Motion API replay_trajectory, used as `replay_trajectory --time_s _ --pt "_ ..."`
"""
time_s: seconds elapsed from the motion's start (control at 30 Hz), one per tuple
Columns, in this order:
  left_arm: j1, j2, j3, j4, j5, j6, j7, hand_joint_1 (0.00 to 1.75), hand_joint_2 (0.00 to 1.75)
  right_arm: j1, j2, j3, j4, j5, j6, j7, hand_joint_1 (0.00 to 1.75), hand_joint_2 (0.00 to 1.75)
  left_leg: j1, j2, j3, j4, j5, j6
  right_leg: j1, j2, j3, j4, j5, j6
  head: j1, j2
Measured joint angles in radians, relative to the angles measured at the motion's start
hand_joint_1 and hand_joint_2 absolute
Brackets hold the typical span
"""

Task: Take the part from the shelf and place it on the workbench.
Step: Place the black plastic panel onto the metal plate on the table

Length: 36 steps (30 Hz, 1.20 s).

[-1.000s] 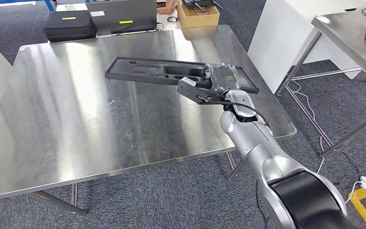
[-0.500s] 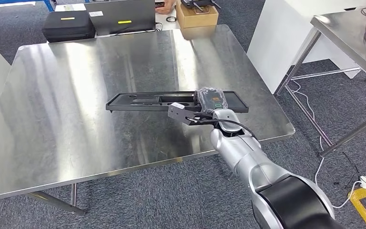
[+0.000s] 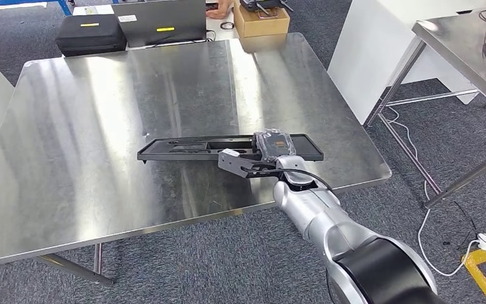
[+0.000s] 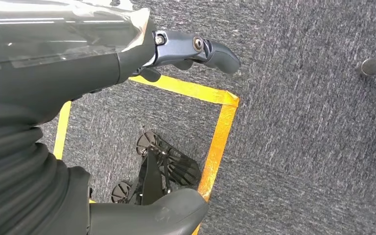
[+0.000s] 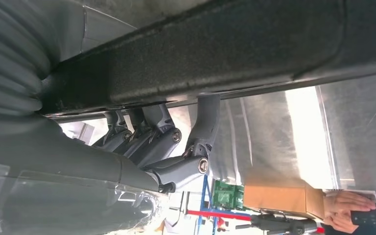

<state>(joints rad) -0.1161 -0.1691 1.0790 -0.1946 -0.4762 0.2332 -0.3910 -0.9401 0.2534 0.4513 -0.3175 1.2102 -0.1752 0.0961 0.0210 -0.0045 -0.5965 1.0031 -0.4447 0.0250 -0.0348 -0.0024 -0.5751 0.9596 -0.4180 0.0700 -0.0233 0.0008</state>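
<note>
The part (image 3: 190,147) is a long, flat black plastic moulding with recesses. It lies level, just over the steel workbench (image 3: 88,126), near its front right corner; I cannot tell whether it touches the top. My right hand (image 3: 271,149) grips the part's right end. In the right wrist view the dark fingers (image 5: 176,147) curl under the part (image 5: 235,54). My left hand (image 4: 127,63) hangs over grey carpet, fingers apart, holding nothing.
A black case (image 3: 90,33), a dark panel (image 3: 161,22) and a cardboard box (image 3: 262,20) stand beyond the bench's far edge, where a person's hand (image 3: 223,7) rests. A white cabinet (image 3: 380,44) and a second steel table (image 3: 462,38) stand to the right.
My right hand has carried the part from the middle of the bench toward the near edge and lowered it close to the surface. The left arm has not visibly moved.
</note>
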Motion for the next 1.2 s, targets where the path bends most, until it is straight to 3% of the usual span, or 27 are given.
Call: replay_trajectory --time_s 0.03,0.17,0.6,1.2 --pt "0.000 0.000 0.001 0.000 0.001 0.003 0.002 0.00 1.75 0.000 0.002 0.000 0.002 0.003 0.000 -0.001 0.00 0.00 0.000 0.000 0.000 0.000 0.000 0.000 0.000 0.000 0.000 0.000 0.000 0.000 0.000 0.000" --pt "-0.001 0.000 0.003 0.000 0.001 0.008 0.028 0.00 0.00 0.005 0.011 0.000 0.006 0.009 0.000 -0.002 0.00 0.00 0.000 0.000 0.000 0.000 0.000 0.000 0.000 0.000 0.000 0.000 0.000 0.000 0.000 0.000" --pt "-0.001 0.000 0.038 0.000 0.035 -0.137 0.101 0.00 0.00 0.019 0.017 -0.017 0.008 0.030 0.000 -0.009 0.00 0.00 0.000 0.000 0.000 0.000 0.000 0.000 0.000 0.000 0.000 0.000 0.000 0.000 0.000 0.000" --pt "-0.001 0.003 0.043 0.000 -0.011 -0.183 0.117 0.00 0.00 0.041 -0.007 -0.142 0.008 0.047 0.015 -0.059 0.00 0.00 0.000 0.000 0.000 0.000 0.000 0.000 0.000 0.000 0.000 0.000 0.000 0.000 0.000 0.000"
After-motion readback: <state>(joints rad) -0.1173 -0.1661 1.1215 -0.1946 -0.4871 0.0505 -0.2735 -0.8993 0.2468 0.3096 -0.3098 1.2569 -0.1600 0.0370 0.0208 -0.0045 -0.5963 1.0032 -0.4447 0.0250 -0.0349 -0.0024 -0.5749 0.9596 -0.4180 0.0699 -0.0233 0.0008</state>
